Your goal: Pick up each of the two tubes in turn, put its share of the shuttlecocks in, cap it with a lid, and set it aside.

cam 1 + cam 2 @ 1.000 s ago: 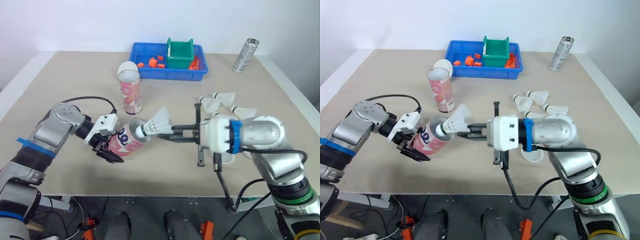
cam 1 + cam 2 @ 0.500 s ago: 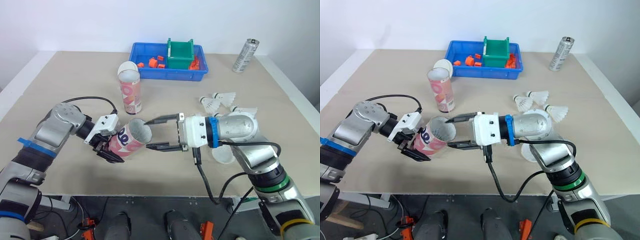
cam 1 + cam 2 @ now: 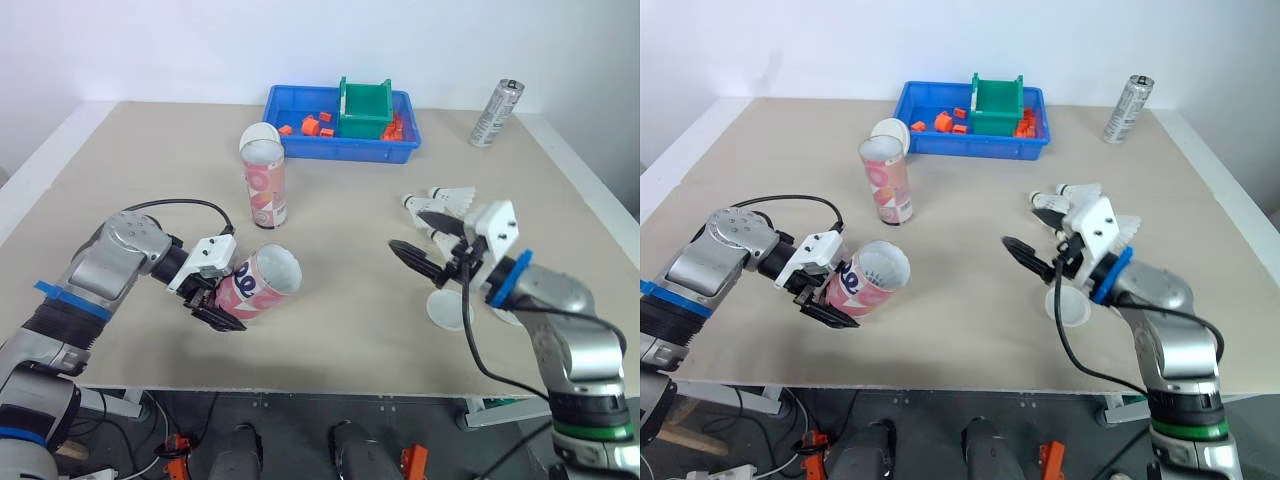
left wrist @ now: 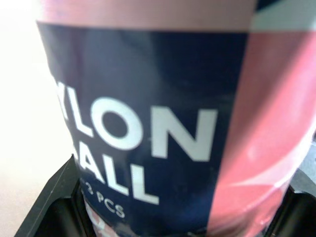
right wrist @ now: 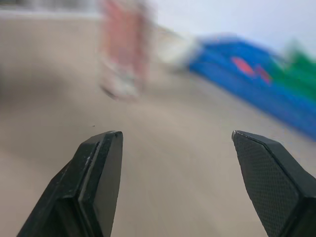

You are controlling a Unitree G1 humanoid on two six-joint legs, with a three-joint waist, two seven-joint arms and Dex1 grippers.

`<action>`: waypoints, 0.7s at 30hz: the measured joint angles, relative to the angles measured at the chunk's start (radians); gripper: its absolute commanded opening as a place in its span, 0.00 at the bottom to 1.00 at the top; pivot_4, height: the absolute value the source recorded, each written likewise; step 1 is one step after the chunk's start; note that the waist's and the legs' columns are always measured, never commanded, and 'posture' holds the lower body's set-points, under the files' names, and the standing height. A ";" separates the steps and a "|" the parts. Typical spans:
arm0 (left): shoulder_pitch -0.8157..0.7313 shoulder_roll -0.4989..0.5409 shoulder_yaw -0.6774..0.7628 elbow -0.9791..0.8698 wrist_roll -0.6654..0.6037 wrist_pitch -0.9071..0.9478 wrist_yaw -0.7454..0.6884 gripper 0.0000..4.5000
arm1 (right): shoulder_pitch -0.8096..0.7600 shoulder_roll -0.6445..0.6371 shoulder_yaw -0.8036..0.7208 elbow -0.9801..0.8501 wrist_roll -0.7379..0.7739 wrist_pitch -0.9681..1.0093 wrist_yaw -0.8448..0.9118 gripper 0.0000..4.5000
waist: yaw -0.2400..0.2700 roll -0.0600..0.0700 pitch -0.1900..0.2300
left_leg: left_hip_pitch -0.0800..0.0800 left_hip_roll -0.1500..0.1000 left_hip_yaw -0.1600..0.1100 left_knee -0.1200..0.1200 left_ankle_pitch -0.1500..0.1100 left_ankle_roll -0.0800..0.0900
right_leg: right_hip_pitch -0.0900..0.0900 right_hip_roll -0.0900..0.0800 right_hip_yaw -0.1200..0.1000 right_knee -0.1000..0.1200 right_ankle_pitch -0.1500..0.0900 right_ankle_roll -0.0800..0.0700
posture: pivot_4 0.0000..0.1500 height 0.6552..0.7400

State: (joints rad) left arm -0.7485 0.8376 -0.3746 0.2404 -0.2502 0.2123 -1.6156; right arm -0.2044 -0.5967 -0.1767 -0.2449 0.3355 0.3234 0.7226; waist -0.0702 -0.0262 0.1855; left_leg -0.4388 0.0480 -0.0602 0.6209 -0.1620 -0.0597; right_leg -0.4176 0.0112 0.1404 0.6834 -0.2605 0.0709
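My left gripper (image 3: 214,296) clamped the pink tube (image 3: 262,284), tilted with its open mouth toward my right gripper (image 3: 406,230), which hung spread and empty beside the loose shuttlecocks (image 3: 440,203) and a white lid (image 3: 447,308).

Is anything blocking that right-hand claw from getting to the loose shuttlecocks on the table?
Nothing visible does. The right gripper is open and empty, hanging just beside the shuttlecocks. A white lid lies nearer the robot, off that path.
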 measured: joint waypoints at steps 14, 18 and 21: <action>-0.007 -0.033 0.000 0.026 0.016 -0.019 0.000 0.79 | 0.042 0.023 -0.066 0.225 -0.072 -0.185 -0.084 0.85 | -0.008 0.000 0.000 | 0.002 0.000 0.002 0.003 0.006 0.004 | 0.002 -0.001 0.000 0.000 0.004 -0.003 | 1.00 0.96; -0.007 -0.035 0.000 0.023 0.015 -0.017 0.000 0.79 | -0.011 0.027 -0.050 0.322 -0.101 -0.217 -0.097 0.85 | -0.008 0.000 0.000 | 0.001 0.000 0.002 0.002 0.006 0.004 | 0.002 -0.001 0.000 0.000 0.004 -0.003 | 1.00 0.96; -0.007 -0.034 0.001 0.022 0.014 -0.015 0.000 0.79 | -0.053 0.028 -0.030 0.392 -0.113 -0.229 -0.096 0.85 | -0.008 0.000 0.000 | 0.001 0.000 0.001 0.001 0.006 0.004 | 0.002 0.000 0.000 0.000 0.006 0.000 | 1.00 0.96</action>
State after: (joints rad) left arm -0.7556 0.8040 -0.3738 0.2620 -0.2362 0.1973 -1.6158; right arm -0.2572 -0.5689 -0.2069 0.1473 0.2225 0.0941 0.6264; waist -0.0779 -0.0259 0.1857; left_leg -0.4375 0.0480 -0.0587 0.6220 -0.1558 -0.0557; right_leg -0.4156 0.0107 0.1407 0.6831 -0.2548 0.0711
